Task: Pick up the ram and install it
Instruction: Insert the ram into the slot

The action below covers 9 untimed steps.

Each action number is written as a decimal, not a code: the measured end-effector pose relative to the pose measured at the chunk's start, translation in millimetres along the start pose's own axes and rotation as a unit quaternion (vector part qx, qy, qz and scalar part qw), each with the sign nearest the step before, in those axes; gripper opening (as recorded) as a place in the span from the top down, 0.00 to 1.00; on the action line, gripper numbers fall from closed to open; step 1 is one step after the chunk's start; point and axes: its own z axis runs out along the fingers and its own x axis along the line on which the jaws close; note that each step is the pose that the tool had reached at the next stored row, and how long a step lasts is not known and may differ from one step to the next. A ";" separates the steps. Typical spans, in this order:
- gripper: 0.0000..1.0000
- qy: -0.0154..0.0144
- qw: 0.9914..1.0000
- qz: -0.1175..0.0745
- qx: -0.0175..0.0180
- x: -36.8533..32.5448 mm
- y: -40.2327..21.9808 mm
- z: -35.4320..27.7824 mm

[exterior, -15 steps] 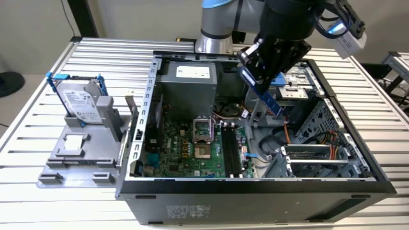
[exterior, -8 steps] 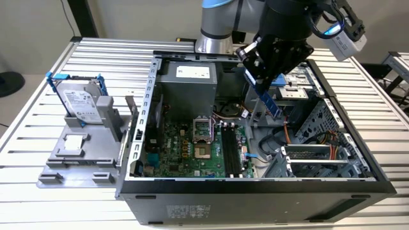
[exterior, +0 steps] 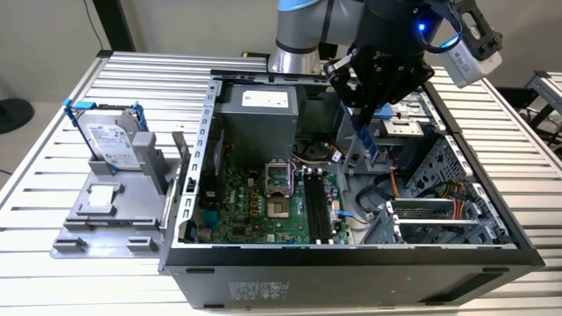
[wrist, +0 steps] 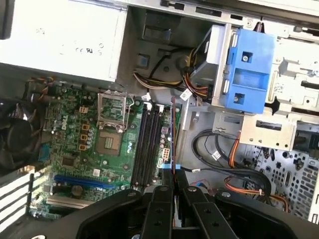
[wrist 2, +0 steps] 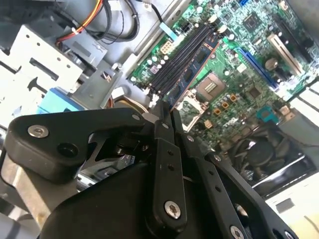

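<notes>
**Memory stick held over the open computer case**

In the exterior view an open computer case (exterior: 351,255) lies on a slatted metal table (exterior: 35,217). The black gripper (exterior: 367,105) hangs over the case's far end, at about 1 o'clock from the green main board (exterior: 255,204). Its jaws are pressed in on the ram (exterior: 367,135), pinching the stick by its upper end so that it hangs down, slightly tilted, above the inside of the case.

The ram's lower end sits at about 1 o'clock from the long black slots (exterior: 318,207) in that view. It is clear of them and not seated.

In both wrist views the ram (wrist 2: 197,69) (wrist: 173,132) shows, edge-on in the first and at a slant in the second, running out from the gripper (wrist 2: 167,113) (wrist: 173,175). It lies nearly parallel to the slots (wrist 2: 177,62) (wrist: 148,144) and just to one side of them. The square processor socket (wrist: 110,142) lies on the slots' other side, and a blue bracket (wrist: 249,69) sits on the metal drive cage.

At about 9 o'clock from the case in the exterior view, a silver hard drive (exterior: 110,139) in a blue-edged frame stands upright on a grey holder (exterior: 110,224). It is well apart from the gripper. A grey power supply box (exterior: 259,115) fills the case's far corner, at about 12 o'clock from the main board.
</notes>
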 end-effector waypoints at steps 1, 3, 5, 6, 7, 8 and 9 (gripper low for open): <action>1.00 0.000 1.000 0.008 0.000 0.0 0.0 0.0; 1.00 -0.001 1.000 0.024 0.001 0.0 0.0 0.0; 1.00 -0.001 0.999 0.039 0.001 0.0 0.0 0.0; 1.00 -0.002 0.999 0.047 0.001 0.0 0.0 0.0; 1.00 -0.002 0.999 0.055 0.002 0.0 0.0 0.0; 1.00 -0.002 0.998 0.062 0.002 0.0 0.0 0.0; 1.00 -0.002 0.998 0.067 0.002 0.0 -0.1 0.0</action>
